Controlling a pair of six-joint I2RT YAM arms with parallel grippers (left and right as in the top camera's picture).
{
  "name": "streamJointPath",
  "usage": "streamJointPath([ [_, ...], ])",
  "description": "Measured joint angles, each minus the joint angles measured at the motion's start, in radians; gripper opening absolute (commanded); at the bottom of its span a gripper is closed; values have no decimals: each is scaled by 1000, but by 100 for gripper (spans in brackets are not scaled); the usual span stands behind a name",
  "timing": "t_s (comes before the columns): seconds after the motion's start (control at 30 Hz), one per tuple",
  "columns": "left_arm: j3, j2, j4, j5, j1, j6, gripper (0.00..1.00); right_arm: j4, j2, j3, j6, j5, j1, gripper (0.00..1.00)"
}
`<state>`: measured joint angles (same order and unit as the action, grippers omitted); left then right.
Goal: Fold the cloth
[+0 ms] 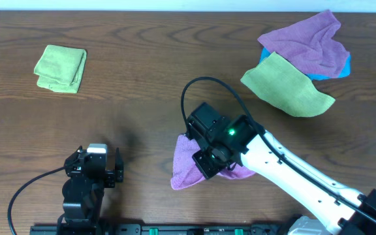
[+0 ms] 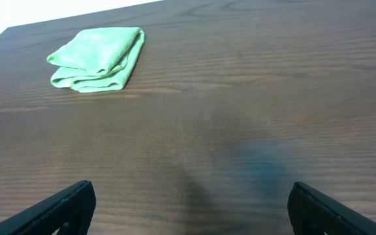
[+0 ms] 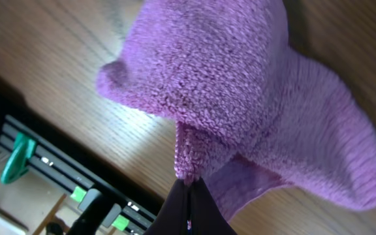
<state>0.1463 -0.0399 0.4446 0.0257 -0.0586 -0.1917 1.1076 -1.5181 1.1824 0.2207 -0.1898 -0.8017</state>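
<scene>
My right fingers [image 3: 188, 194] clamp the cloth [image 3: 240, 98] edge, for folding | my left fingers [image 1: 96, 168] spread, empty, left of cloth

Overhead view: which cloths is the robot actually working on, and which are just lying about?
In the job: purple cloth, with the right gripper pinching it.
Lying about: folded green cloth, second green cloth, rumpled purple cloth, blue item beneath.
</scene>
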Motion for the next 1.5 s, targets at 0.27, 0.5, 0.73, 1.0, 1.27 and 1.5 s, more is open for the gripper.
streamJointPath([
  [0.27, 0, 0, 0, 0, 0, 0, 95, -307, 0, -1, -28, 24, 24, 1],
  [0.5, 0, 0, 0, 0, 0, 0, 95, -552, -3, 14, 1, 160, 201, 1],
  [0.73, 0, 0, 0, 0, 0, 0, 95, -579, -9, 163, 101, 200, 407, 1],
  [1.0, 0, 0, 0, 0, 0, 0, 95, -660, -9, 172, -107, -385, 382, 1],
  [1.27, 0, 1, 0, 0, 0, 0, 95, -423, -9, 177, 315, -124, 386, 1],
  [1.5, 0, 1, 0, 0, 0, 0, 95, -431, -11, 176, 460, 29, 386, 1],
])
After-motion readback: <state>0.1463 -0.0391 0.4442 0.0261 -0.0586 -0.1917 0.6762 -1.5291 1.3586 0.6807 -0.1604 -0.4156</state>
